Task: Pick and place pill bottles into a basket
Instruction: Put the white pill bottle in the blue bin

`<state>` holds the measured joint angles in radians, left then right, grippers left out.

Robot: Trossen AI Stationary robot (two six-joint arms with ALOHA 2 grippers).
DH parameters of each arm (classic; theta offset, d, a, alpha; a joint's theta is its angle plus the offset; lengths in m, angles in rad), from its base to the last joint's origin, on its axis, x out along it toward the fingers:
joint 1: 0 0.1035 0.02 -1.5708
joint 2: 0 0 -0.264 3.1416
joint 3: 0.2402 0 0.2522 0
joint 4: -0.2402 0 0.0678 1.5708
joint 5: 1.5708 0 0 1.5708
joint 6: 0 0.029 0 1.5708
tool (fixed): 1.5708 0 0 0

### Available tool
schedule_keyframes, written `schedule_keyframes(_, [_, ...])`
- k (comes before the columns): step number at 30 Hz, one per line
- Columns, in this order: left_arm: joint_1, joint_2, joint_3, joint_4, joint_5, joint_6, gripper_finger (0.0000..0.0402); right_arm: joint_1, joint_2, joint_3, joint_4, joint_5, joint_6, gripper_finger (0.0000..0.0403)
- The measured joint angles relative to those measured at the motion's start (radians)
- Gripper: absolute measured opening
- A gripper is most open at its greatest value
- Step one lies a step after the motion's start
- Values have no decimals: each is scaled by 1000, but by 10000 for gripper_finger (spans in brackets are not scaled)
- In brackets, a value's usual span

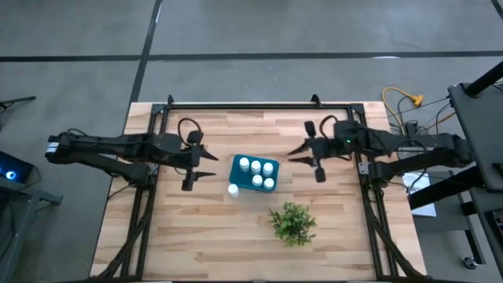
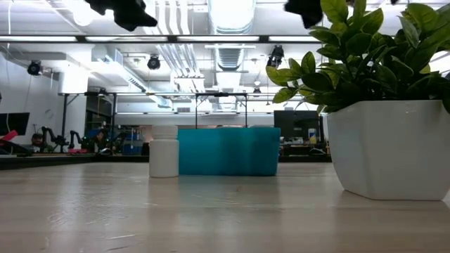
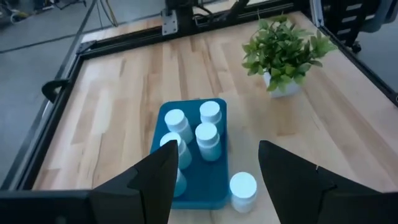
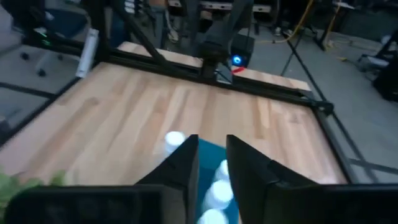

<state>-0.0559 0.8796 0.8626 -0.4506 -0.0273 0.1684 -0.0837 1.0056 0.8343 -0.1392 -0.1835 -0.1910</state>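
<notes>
The teal basket (image 1: 236, 167) stands at the table's middle with several white pill bottles (image 1: 257, 181) upright in it. One more pill bottle (image 1: 233, 189) stands on its base on the table, just outside the basket's near left corner; the left wrist view shows this bottle (image 3: 242, 186) beside the basket's wall (image 3: 214, 186). My left gripper (image 1: 212, 165) hovers open to the left of the basket, above the table. My right gripper (image 1: 290, 156) hovers to the right of the basket. Its fingers (image 4: 183, 165) stand a narrow gap apart with nothing between them.
A small green plant in a white pot (image 1: 293, 222) stands near the front, right of the basket, and fills the right of the low view (image 2: 387, 140). A black frame rail (image 1: 236, 104) runs along the table's far edge. Bare wood lies at the near left.
</notes>
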Motion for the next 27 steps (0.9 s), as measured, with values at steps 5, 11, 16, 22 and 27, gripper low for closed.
schedule_keyframes(5, [0, -29, -47, 43, -1, 5, 206, 0, -114, -132, 29, -11, 45, 23])
schedule_keyframes(11, [0, -56, -85, 57, -1, 5, 206, 0, -256, -302, 126, 0, 33, 9])
schedule_keyframes(16, [1, -62, -85, 58, -1, 3, 206, -3, -356, -446, 206, 1, 64, 8])
schedule_keyframes(22, [1, -38, -85, 58, -3, -3, 206, -3, -476, -613, 320, 1, 97, 8])
schedule_keyframes(27, [1, 1, -85, 53, -3, -6, 206, -3, -579, -702, 338, 1, 113, 8])
